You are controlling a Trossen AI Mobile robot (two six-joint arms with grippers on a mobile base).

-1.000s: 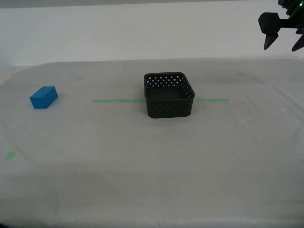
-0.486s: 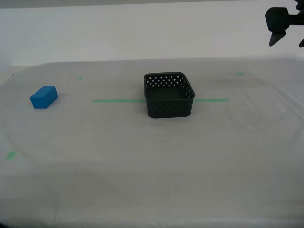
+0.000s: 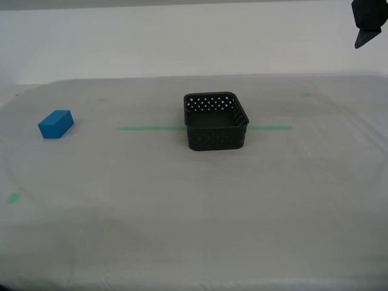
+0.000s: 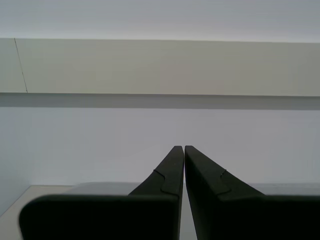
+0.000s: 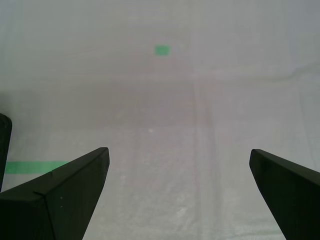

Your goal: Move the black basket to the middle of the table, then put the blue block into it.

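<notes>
The black basket [image 3: 215, 121] stands upright and empty on the middle of the table [image 3: 194, 212], across the long green tape line [image 3: 148, 128]. The blue block [image 3: 56, 123] lies on the table at the exterior view's far left, well apart from the basket. My first gripper [image 5: 178, 151] is open and empty, high above the table; only a part of it [image 3: 366, 24] shows at the exterior view's top right corner. A dark edge [image 5: 3, 145] at the first wrist view's border may be the basket. My second gripper [image 4: 184, 147] is shut and empty, facing a wall, out of the exterior view.
Small green tape marks lie on the table at the back right [image 3: 307, 94], the back left [image 3: 101, 100] and the front left [image 3: 13, 197]. The first wrist view shows one green mark [image 5: 161, 49] and an end of the tape line [image 5: 35, 166]. A pale wall stands behind the table.
My first gripper has risen and moved toward the exterior view's right, mostly leaving that view. The basket and the blue block have not moved.
</notes>
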